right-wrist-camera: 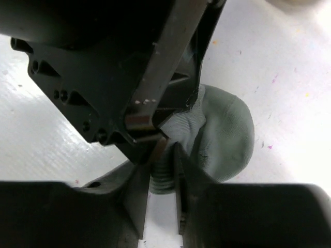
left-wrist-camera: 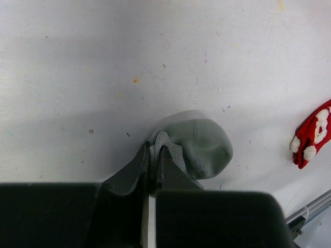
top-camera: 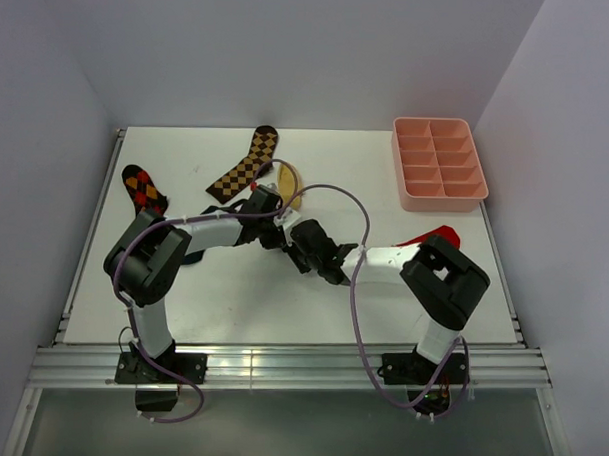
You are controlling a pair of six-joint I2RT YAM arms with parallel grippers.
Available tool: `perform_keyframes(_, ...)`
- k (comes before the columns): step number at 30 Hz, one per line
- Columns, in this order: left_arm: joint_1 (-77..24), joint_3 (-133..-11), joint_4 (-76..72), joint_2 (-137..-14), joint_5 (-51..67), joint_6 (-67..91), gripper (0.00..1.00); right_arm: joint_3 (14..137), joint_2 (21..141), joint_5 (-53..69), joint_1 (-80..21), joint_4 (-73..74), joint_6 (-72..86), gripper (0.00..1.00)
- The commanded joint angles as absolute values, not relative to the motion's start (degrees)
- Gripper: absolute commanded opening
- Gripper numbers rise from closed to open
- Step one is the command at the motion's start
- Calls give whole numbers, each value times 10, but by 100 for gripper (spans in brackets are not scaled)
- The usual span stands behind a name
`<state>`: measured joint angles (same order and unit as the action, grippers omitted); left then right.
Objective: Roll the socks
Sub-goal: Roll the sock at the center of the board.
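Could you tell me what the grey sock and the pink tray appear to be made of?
The grey sock looks like soft knitted fabric, matte: ribbing shows at its cuff and it bunches loosely. The pink tray looks like moulded plastic, smooth, with thin even dividers, though distance leaves that open.

White bench (top-camera: 232, 296), with the items lying on it.
You see a pink divided tray (top-camera: 439, 164) far right, a brown checkered sock (top-camera: 245, 166) and an argyle sock (top-camera: 144, 189) far left, a red sock (left-wrist-camera: 312, 135) at right, and a bunched grey sock (left-wrist-camera: 204, 147) mid-bench.
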<state>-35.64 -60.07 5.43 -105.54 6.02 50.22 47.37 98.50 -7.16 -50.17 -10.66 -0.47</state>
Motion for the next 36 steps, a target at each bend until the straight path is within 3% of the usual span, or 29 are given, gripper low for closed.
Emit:
perform_keyframes(1, -358, -613, 62, -1060, 78, 490, 1, 497, 1014, -114, -506, -72, -1, 17)
perform_keyframes(4, -357, -611, 61, -1052, 77, 489, 6, 506, 1019, -114, -505, -58, 14, 0)
perform_keyframes(10, -352, -597, 62, -1017, 47, 490, 30, 519, 998, 19, -472, -24, 53, 0)
perform_keyframes(11, -352, -590, 60, -1012, 42, 492, 40, 526, 993, 39, -453, -12, 61, 0)
perform_keyframes(14, -348, -573, 49, -991, 28, 502, 56, 553, 998, 141, -419, 22, 90, 0)
perform_keyframes(18, -342, -548, 27, -965, 13, 517, 66, 596, 1034, 242, -356, 66, 128, 0)
perform_keyframes(26, -339, -498, -32, -941, 23, 537, 65, 616, 1096, 452, -286, 28, 213, 0)
perform_keyframes(36, -339, -483, -97, -960, 41, 558, 64, 613, 1157, 523, -254, 2, 249, 0)
